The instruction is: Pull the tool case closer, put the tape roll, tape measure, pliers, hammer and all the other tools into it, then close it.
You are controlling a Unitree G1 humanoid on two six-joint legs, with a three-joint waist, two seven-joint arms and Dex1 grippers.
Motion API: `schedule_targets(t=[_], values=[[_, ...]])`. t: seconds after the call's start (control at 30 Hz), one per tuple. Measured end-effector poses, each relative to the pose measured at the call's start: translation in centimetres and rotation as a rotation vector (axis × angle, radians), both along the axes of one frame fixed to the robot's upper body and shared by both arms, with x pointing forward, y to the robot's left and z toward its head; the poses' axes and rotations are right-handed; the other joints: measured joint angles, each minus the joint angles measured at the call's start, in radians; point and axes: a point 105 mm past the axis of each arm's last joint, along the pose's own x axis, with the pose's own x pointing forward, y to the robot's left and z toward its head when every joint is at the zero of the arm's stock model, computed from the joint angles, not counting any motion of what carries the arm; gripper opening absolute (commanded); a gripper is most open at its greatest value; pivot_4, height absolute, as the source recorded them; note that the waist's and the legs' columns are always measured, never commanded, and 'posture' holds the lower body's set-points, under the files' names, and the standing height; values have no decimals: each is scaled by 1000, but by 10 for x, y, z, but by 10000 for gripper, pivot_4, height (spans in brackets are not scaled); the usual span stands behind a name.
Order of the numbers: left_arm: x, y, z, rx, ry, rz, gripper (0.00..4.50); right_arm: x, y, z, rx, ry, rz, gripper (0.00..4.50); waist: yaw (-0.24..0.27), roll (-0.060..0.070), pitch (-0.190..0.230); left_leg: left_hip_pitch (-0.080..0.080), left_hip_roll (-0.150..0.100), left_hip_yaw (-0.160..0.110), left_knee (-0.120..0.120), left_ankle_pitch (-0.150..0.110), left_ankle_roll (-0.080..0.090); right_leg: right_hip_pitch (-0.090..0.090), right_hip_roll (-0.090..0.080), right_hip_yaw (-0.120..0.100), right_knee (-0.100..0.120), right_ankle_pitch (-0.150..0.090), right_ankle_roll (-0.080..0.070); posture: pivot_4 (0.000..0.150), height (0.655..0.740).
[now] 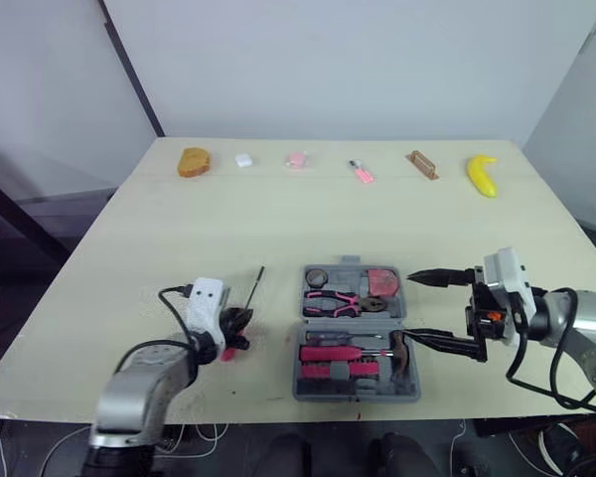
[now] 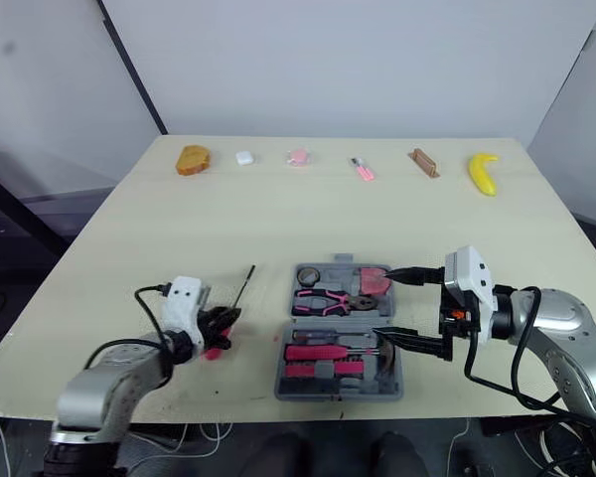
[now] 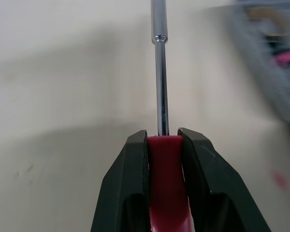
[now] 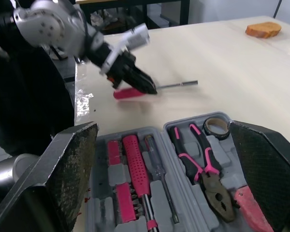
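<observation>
The grey tool case (image 1: 413, 390) lies open near the table's front edge. In it are a tape roll (image 1: 316, 276), pink-handled pliers (image 1: 333, 301), a pink tape measure (image 1: 382, 282), a hammer (image 1: 401, 351) and a grey-handled driver (image 1: 328, 353). Left of the case, my left gripper (image 1: 242, 322) is shut on the red handle of a screwdriver (image 3: 165, 179); its steel shaft (image 1: 255, 286) points away from me over the table. My right gripper (image 1: 407, 309) stands wide open at the case's right side, one finger over the tape measure corner, the other by the hammer.
Along the table's far edge lie a brown bread-like piece (image 1: 194, 162), a small white object (image 1: 243, 160), two small pink items (image 1: 296, 159) (image 1: 361, 171), a brown block (image 1: 422, 164) and a banana (image 1: 483, 175). The table's front edge runs just below the case.
</observation>
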Motion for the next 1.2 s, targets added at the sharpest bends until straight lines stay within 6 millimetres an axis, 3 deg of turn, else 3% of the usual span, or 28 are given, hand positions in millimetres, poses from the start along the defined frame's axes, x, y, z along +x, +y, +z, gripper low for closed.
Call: schedule_targets(t=[0.03,0.2,0.23,0.3,0.33,0.43,0.7,1.07,1.2], values=[[-7,-8,8,0,2,-133,4775,-1,-3,-2,-3,9,-8,45000,4,-1,1,-1,0,-1,0,0,0,0,0,-1,-1,-1,-1,1500,7400],[-20,-23,19,25,15,-402,4775,-5,-14,-6,-33,26,-25,45000,1,1,3,-1,-1,2,0,0,0,0,-2,0,-2,-1,-1,1500,7400],[-31,-32,21,45,31,-538,4775,-8,-19,-6,-57,26,-22,45000,-1,1,4,-1,-1,2,0,0,0,0,-2,1,-3,-1,-1,1500,7400],[-33,-38,23,66,36,-607,4775,-11,-23,-7,-63,26,-27,45000,1,1,5,-1,0,2,0,0,0,0,0,0,-2,0,0,1500,7400],[-46,-44,28,160,67,-768,4775,-18,-39,-14,-122,70,-52,45000,8,0,7,-5,-1,0,1,0,0,-1,1,-2,-3,0,0,1500,7400],[-52,-56,37,251,60,-899,4775,-24,-55,-13,-146,80,-104,45000,9,2,7,-4,-1,-2,0,0,0,-1,0,-1,-3,0,1,1500,7400],[-70,-101,45,232,98,-1057,4775,-43,-67,-12,-159,114,-160,45000,-5,2,8,-3,-1,0,1,0,0,-1,3,1,-1,-1,3,1500,7400],[-72,-119,21,413,202,-1111,4775,-52,-76,-11,-233,162,-117,45000,2,1,9,-3,-4,0,2,0,0,-1,4,2,-1,-1,3,1500,7400],[-69,-126,21,434,201,-1121,4775,-58,-80,-13,-293,192,-63,45000,2,0,9,-3,-4,-1,2,0,1,-1,4,2,-1,-1,3,1500,7400]])
